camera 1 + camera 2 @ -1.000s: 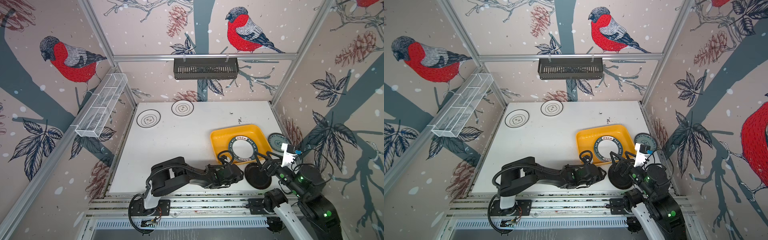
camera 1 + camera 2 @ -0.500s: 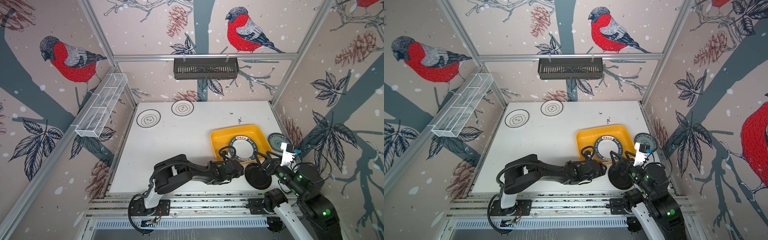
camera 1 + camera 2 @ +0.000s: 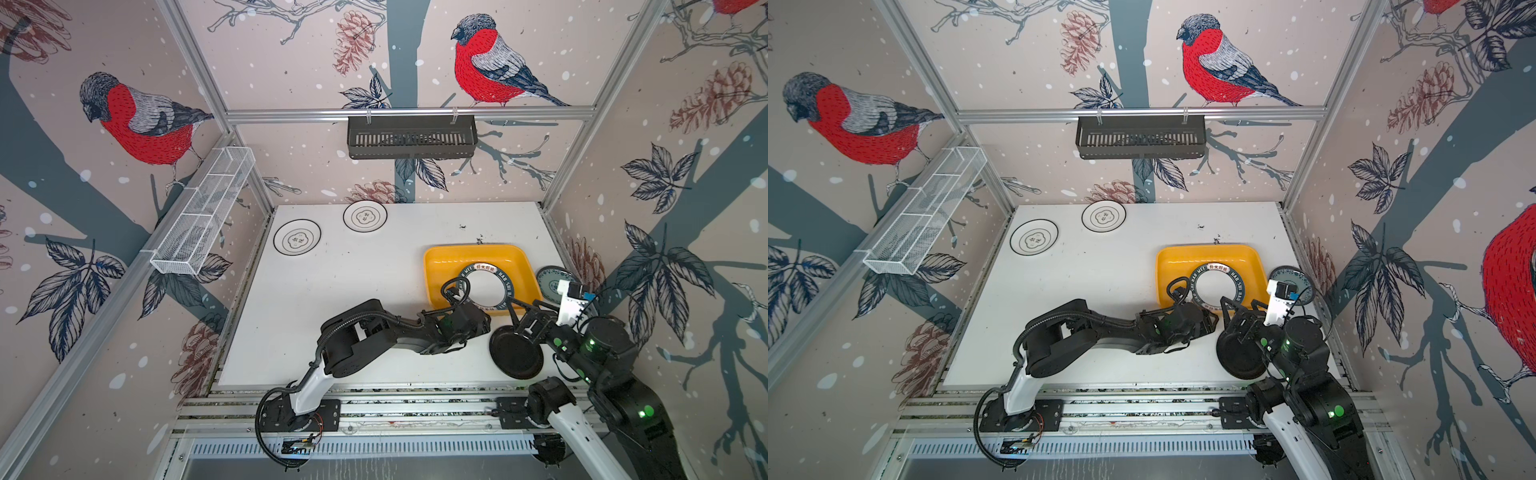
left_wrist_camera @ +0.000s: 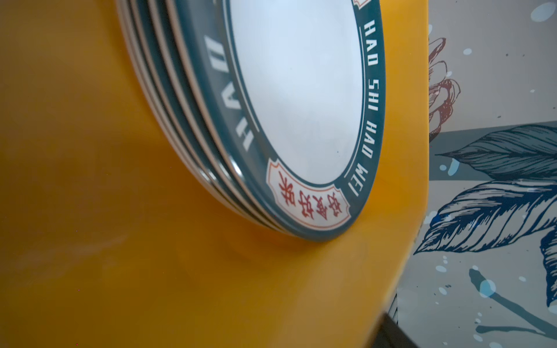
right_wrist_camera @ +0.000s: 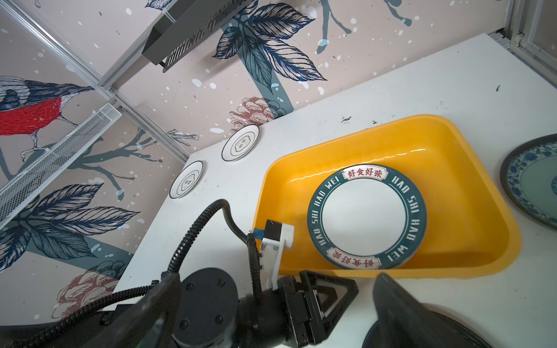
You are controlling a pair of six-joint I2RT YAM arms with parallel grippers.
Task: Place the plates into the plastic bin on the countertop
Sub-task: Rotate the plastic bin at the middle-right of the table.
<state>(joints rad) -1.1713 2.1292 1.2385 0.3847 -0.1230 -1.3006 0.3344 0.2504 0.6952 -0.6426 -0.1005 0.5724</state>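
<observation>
The right hand (image 3: 530,309) stands with its jaws wide apart and nothing between them, poised over the far edge of the black plate (image 3: 516,353). The left hand (image 3: 482,322) lies low just outside the near wall of the plastic bin (image 3: 436,266), and we cannot tell how its jaws stand.

The worktop (image 3: 353,299) carries everything, and the plastic bin sits on its right half. Inside the bin we find a stack of plates (image 4: 180,132) with the lettered-rim plate (image 3: 484,286) on top; the left wrist view shows several rims beneath it.

Four plates lie outside the bin. The black plate is near the front edge, and the blue-green plate (image 3: 555,282) is just beside the bin at the right wall. The two flower-outline plates (image 3: 296,237) are well apart from the bin, at the far left corner.

We judge the step in hand to be the left hand's push of the bin back from the front edge. The next move calls for the left hand to push the bin further back while the right hand stays up. The right hand must then lift the black plate over the bin's near wall, clear of the left arm close by, and set it on the stack.
</observation>
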